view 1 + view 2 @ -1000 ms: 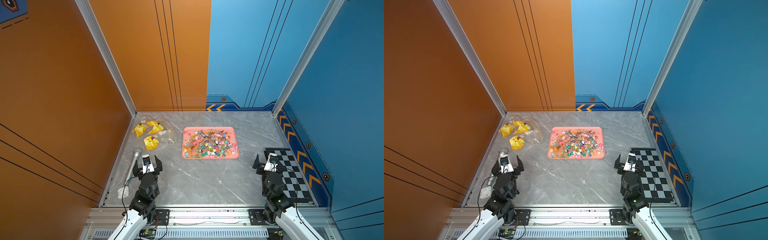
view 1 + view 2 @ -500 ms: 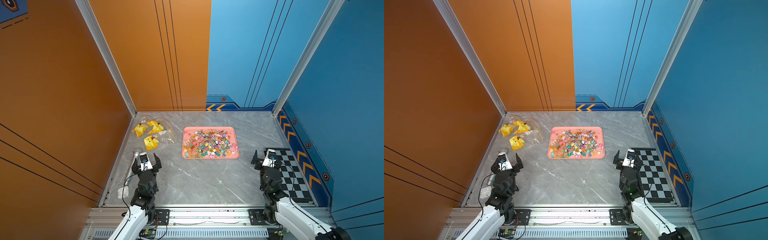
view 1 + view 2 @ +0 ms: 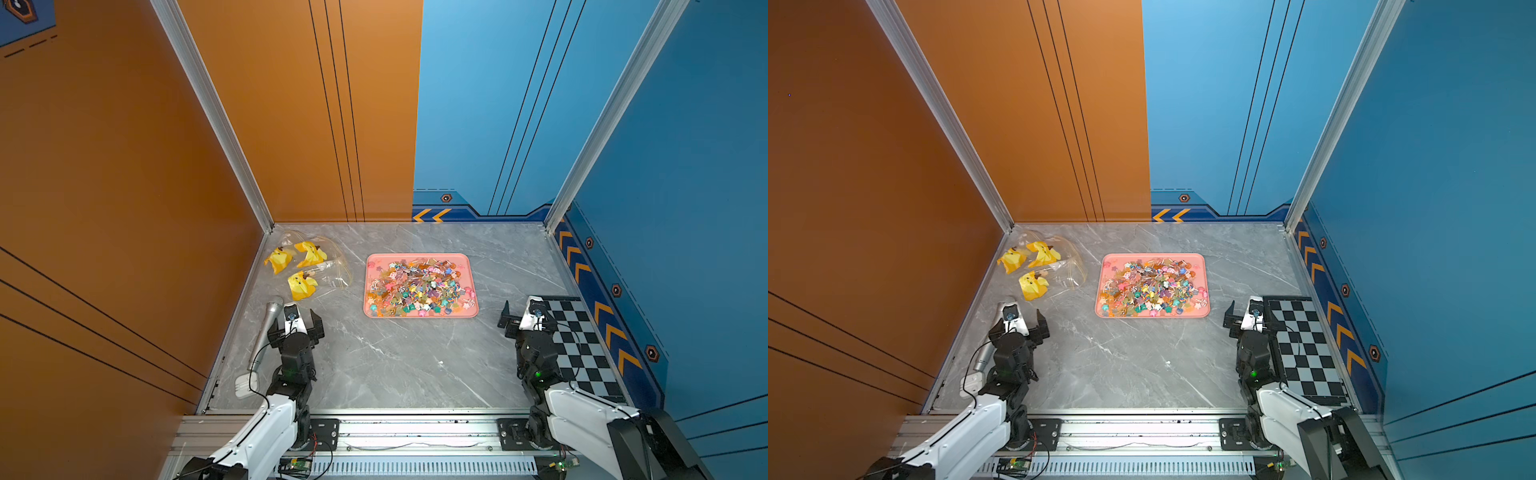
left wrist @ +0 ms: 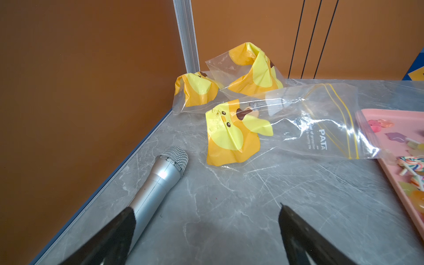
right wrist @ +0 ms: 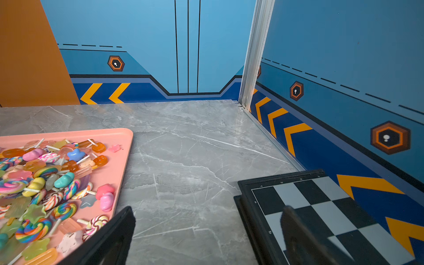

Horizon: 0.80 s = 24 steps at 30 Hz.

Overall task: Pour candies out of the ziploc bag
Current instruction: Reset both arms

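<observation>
The candies (image 3: 419, 286) (image 3: 1152, 286) (image 5: 46, 183) lie in a heap on a pink tray (image 3: 422, 316) (image 3: 1152, 316) (image 5: 124, 160) mid-table: lollipops, stars and jelly shapes in many colours. Clear ziploc bags with yellow duck prints (image 3: 309, 266) (image 3: 1046, 266) (image 4: 298, 124) lie crumpled at the far left corner, and I see no candies in them. My left gripper (image 3: 295, 322) (image 3: 1019, 324) (image 4: 206, 208) stands open and empty just short of the bags. Open and empty too, my right gripper (image 3: 528, 318) (image 3: 1248, 318) (image 5: 208, 210) sits right of the tray.
A silver microphone (image 3: 268, 328) (image 4: 160, 179) lies along the left wall beside my left gripper, partly hidden by the arm in a top view (image 3: 984, 357). A black-and-grey checkerboard (image 3: 582, 345) (image 3: 1304, 345) (image 5: 321, 206) lies by the right wall, under the right gripper's outer finger.
Both arms have folded lower toward the near edge, with the grippers shifting only slightly. The jaws stay open. Bags, tray and candies have not moved.
</observation>
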Each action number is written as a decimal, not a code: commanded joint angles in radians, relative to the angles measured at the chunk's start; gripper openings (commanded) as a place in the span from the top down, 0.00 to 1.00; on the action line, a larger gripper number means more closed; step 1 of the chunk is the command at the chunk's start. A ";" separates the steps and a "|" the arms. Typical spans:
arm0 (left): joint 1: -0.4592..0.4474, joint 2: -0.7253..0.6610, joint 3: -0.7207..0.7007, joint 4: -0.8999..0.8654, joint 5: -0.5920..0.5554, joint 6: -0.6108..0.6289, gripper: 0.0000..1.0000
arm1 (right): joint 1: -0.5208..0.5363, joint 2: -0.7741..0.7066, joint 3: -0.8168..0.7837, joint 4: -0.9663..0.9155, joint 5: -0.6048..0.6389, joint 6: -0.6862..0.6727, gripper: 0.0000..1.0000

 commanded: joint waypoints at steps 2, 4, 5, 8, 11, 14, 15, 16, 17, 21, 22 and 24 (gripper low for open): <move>0.011 0.043 0.028 0.076 0.020 -0.006 0.02 | -0.006 0.057 0.019 0.088 -0.025 -0.017 0.00; 0.012 0.074 0.024 0.118 0.020 0.004 0.02 | -0.006 0.092 0.022 0.129 -0.024 -0.022 0.00; 0.015 0.087 0.023 0.141 0.022 0.010 0.02 | -0.007 0.108 0.022 0.145 -0.025 -0.024 0.00; 0.016 0.123 0.031 0.166 0.029 0.017 0.02 | -0.006 0.157 0.026 0.200 -0.030 -0.031 0.00; 0.021 0.157 0.034 0.202 0.028 0.025 0.02 | -0.008 0.201 0.030 0.247 -0.035 -0.038 0.00; 0.029 0.194 0.036 0.244 0.033 0.034 0.02 | -0.009 0.236 0.032 0.289 -0.038 -0.039 0.00; 0.028 0.206 0.037 0.254 0.034 0.039 0.02 | -0.006 0.243 0.034 0.299 -0.033 -0.038 0.00; 0.029 0.218 0.039 0.267 0.034 0.044 0.02 | -0.007 0.247 0.035 0.302 -0.028 -0.039 0.00; 0.029 0.228 0.038 0.281 0.032 0.048 0.02 | -0.007 0.246 0.036 0.300 -0.025 -0.039 0.00; 0.041 0.279 0.032 0.356 0.043 0.062 0.02 | -0.013 0.231 0.042 0.265 -0.023 -0.029 0.00; 0.045 0.289 0.034 0.366 0.050 0.062 0.02 | -0.018 0.231 0.044 0.263 -0.021 -0.026 0.00; 0.053 0.308 0.031 0.391 0.060 0.063 0.02 | -0.029 0.241 0.049 0.271 -0.020 -0.022 0.00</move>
